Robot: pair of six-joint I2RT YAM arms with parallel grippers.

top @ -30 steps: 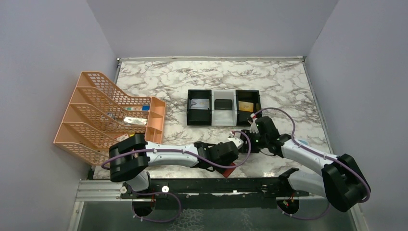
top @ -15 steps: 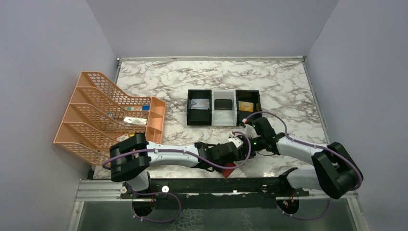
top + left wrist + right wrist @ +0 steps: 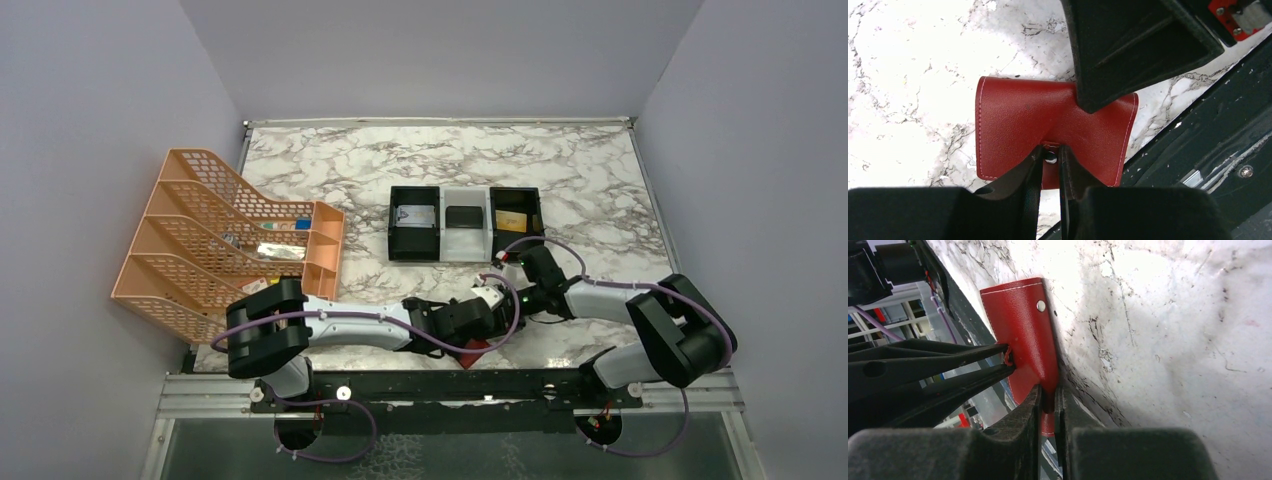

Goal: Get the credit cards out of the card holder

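The card holder point(image 3: 1018, 120) is a closed dark-red wallet lying at the table's near edge point(image 3: 476, 349). My left gripper point(image 3: 1050, 155) is shut on its small snap tab, with the metal stud showing between the fingers. My right gripper point(image 3: 1048, 397) is shut on the holder's edge point(image 3: 1023, 325) from the opposite side, and its black finger point(image 3: 1128, 50) reaches over the wallet. Both grippers meet over the holder in the top view, left gripper point(image 3: 478, 332) and right gripper point(image 3: 505, 305). Three credit cards lie in the tray: silvery-white point(image 3: 417, 214), black point(image 3: 463, 217), gold point(image 3: 511, 220). The holder's inside is hidden.
The black-and-white three-compartment tray point(image 3: 465, 252) stands just beyond the grippers. An orange file rack point(image 3: 220, 240) holding small items sits at the left. The black mounting rail point(image 3: 440, 385) runs along the near edge, right beside the holder point(image 3: 1208, 150).
Both grippers have closed on the card holder. The right gripper moved left and nearer to reach it; the left arm barely shifted.
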